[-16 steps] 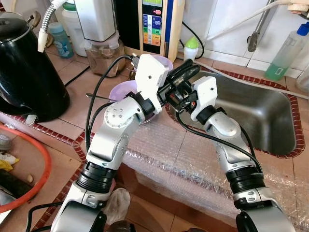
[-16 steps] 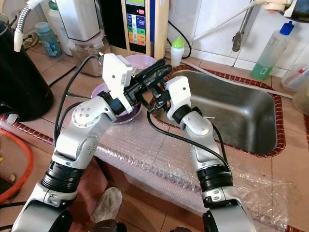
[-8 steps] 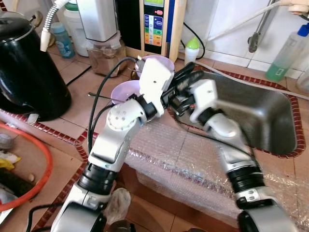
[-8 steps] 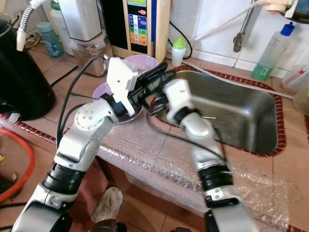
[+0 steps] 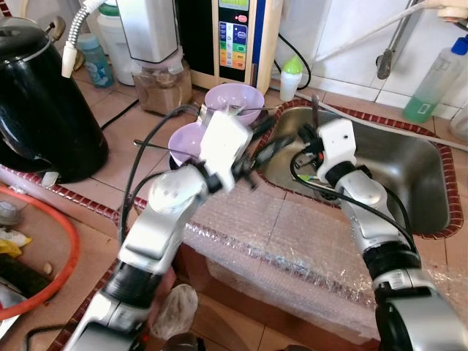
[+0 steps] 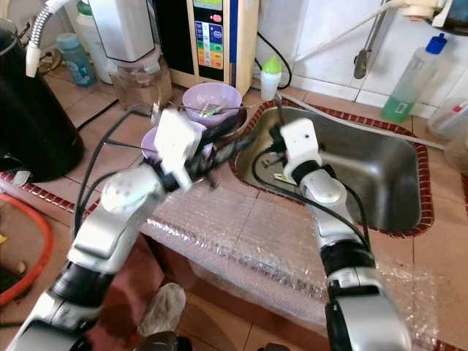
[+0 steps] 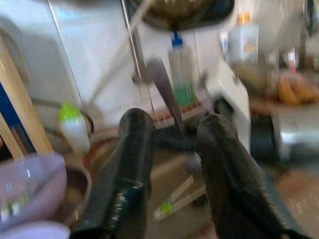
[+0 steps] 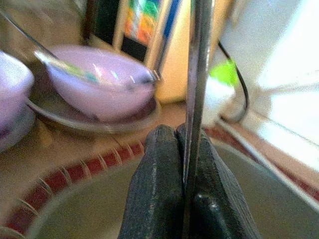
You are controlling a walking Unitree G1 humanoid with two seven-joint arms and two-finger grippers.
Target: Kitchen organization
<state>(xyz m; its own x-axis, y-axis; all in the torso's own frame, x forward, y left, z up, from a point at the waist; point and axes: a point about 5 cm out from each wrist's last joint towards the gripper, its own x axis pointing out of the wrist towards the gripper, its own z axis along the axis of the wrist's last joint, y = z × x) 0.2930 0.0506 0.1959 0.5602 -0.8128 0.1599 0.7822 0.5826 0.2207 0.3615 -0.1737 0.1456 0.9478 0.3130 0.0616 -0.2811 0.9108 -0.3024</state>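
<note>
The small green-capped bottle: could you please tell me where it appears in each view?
Left eye view: the green-capped bottle stands at the wall, behind the sink's corner.
Right eye view: same spot.
Left wrist view: it is beyond the open left gripper, near the purple bowl.
Right wrist view: it is behind the metal utensil pinched by the right gripper.
Shared landmark: the purple bowl.

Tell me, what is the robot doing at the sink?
The robot is tidying a kitchen counter. Its right gripper is pinched shut on a thin metal utensil handle, holding it upright over the steel sink. Its left gripper is open and empty, hovering at the sink's edge. Two lilac plastic bowls sit on the tiled counter beside the sink, one with utensils resting in it.
</note>
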